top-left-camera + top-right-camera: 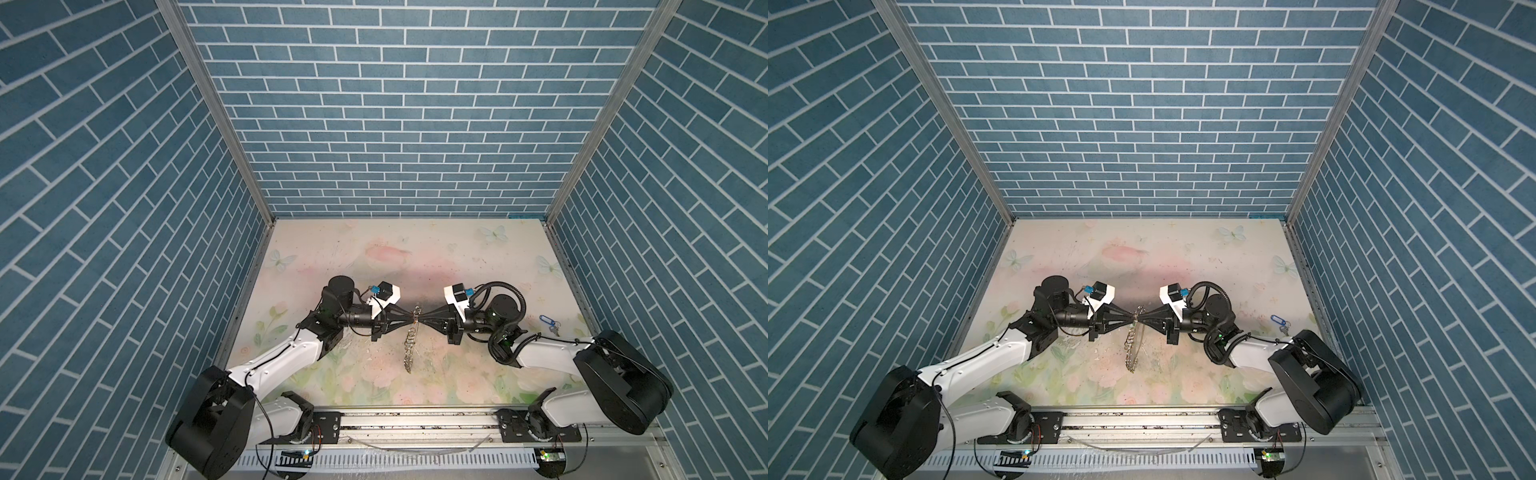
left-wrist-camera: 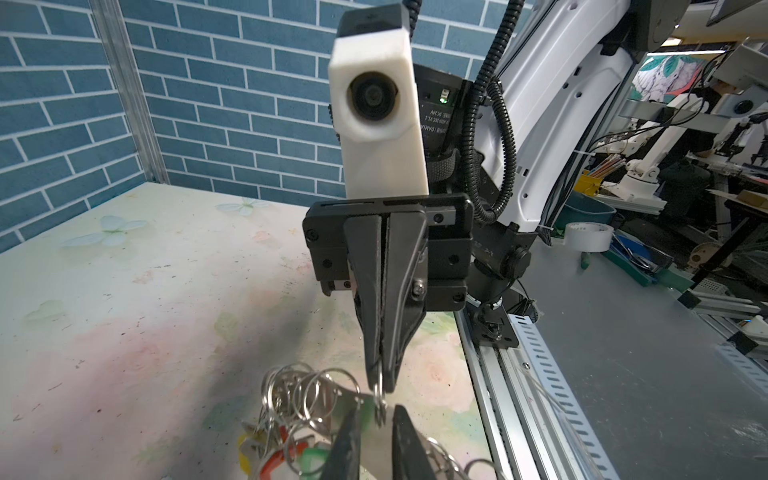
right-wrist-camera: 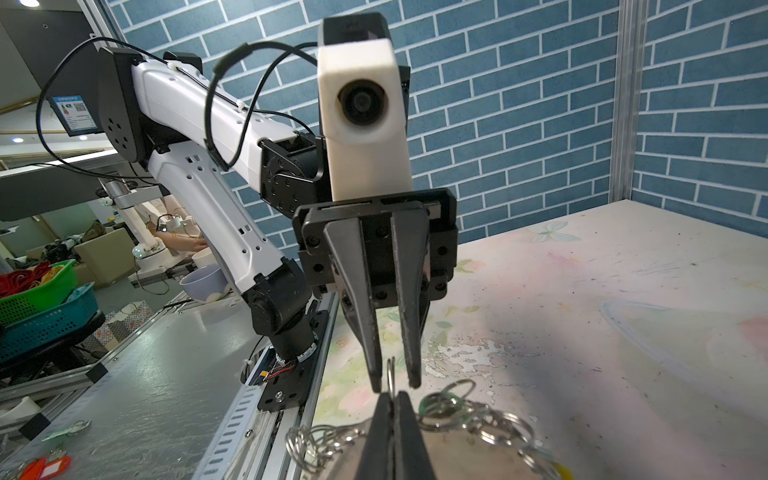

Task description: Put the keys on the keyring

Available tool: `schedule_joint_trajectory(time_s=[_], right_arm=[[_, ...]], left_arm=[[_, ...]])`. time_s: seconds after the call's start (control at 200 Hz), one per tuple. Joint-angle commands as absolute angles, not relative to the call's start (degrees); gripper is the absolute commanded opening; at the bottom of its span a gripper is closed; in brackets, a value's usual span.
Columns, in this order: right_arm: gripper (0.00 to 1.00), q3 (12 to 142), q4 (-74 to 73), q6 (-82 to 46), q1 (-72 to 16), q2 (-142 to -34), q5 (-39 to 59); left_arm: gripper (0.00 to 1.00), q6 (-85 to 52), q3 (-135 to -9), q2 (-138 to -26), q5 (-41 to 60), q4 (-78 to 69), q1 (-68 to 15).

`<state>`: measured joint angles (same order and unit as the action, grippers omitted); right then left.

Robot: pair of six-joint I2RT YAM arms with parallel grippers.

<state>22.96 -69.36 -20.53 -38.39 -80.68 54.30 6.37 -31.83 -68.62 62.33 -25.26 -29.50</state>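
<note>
The keyring point(image 1: 409, 349), which I judge light, limp and slippery (thin steel loops), hangs over the table point(image 1: 332, 257) centre, best held by one small ring, as the closed right gripper point(image 2: 381, 380) does from 3 o'clock; the left gripper point(image 3: 395, 384), from 9 o'clock, has its fingers astride the same ring, not yet gripping it.

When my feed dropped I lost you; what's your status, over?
Right gripper shut on keyring. Left gripper open, fingers astride the same ring. Blue-tagged key loose, far right. Nothing in the way.
</note>
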Motion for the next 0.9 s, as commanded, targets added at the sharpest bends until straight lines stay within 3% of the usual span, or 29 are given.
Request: schedule_joint_trajectory(time_s=[0.0,0.545,0.895], right_arm=[[0.00,23.32,-73.32,-19.59,-38.73,-80.71,53.96],[0.00,23.77,-76.64,-21.62,-39.21,-83.30,53.57],[0.00,23.90,-72.63,-19.72,-39.44,-82.04,53.70]], left_arm=[[0.16,5.27,-31.61,-69.12,64.26,-27.15,-29.46],[0.11,4.92,-32.30,-70.62,64.82,-26.81,-29.88],[0.00,6.17,-33.08,-70.44,63.18,-23.83,-30.06]])
